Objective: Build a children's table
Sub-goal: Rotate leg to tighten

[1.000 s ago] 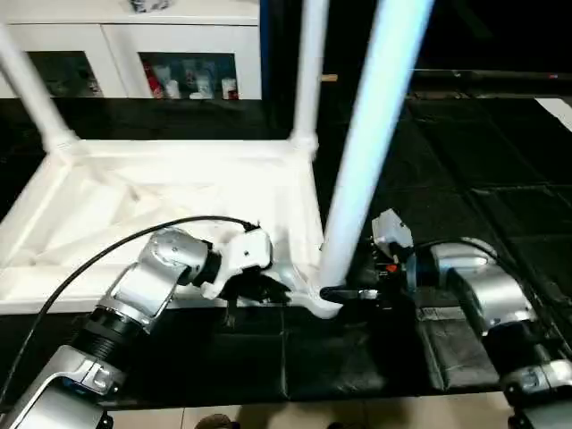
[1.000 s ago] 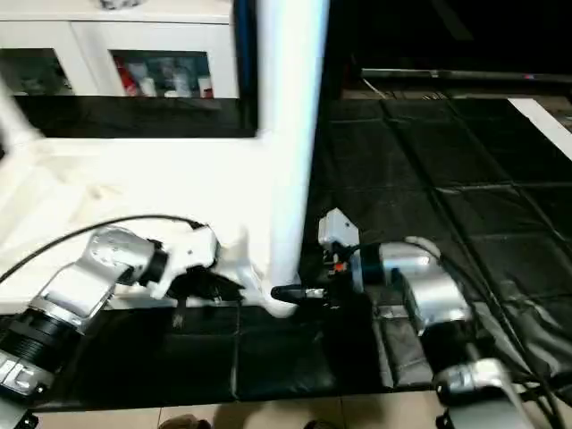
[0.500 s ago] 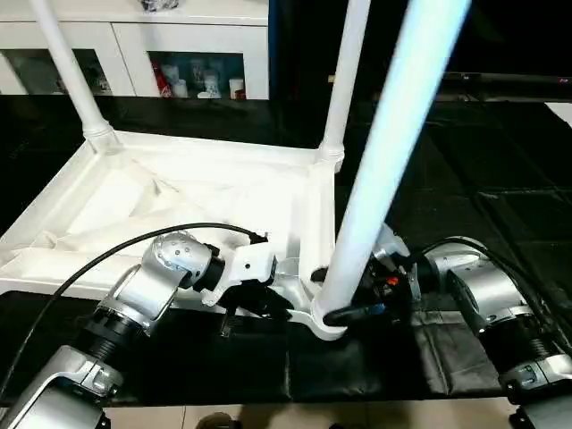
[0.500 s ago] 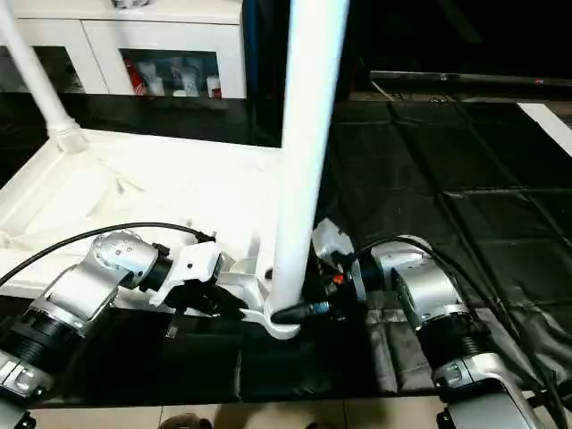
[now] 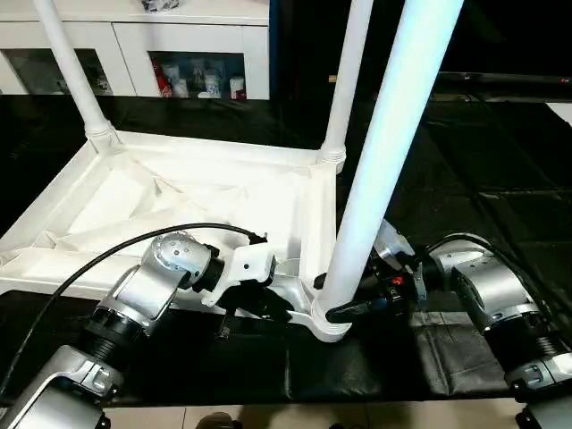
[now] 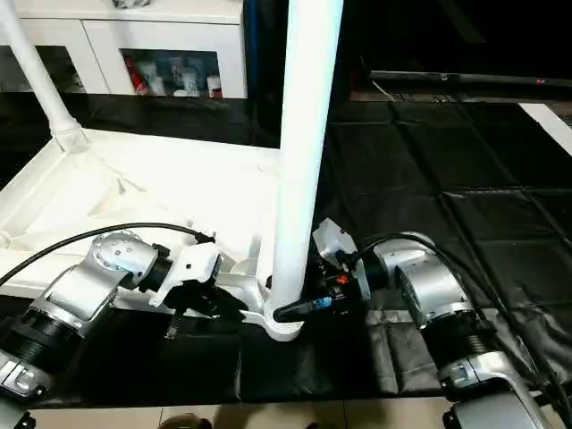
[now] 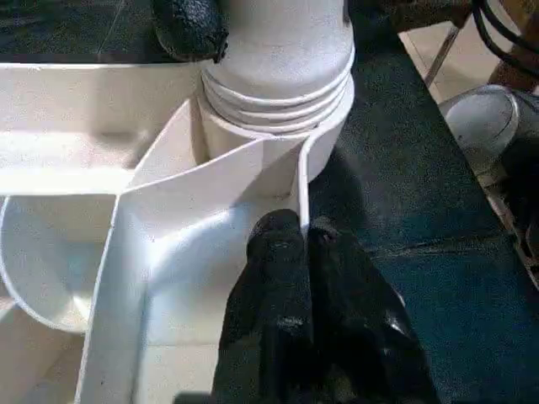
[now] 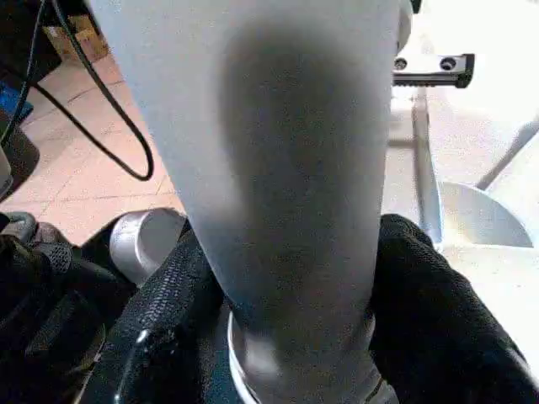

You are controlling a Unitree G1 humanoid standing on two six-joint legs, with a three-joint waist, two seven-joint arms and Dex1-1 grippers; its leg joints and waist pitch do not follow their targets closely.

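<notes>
So the long white tapered tube leg (image 5: 393, 143) has straightened in the lower-centre corner socket (image 5: 323, 323), right pincer (image 5: 344, 313) clamped round its base, left pincer (image 7: 290, 244) pinched on the white ribbed plastic tabletop (image 5: 179, 197) wall — nearly seated, I'd say.

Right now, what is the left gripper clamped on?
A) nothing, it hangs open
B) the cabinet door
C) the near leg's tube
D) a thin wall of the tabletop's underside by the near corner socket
D: in the left wrist view the left gripper has its fingers pinched on a thin upright wall of the tabletop just below the corner socket, while the right gripper holds the near leg.
</notes>
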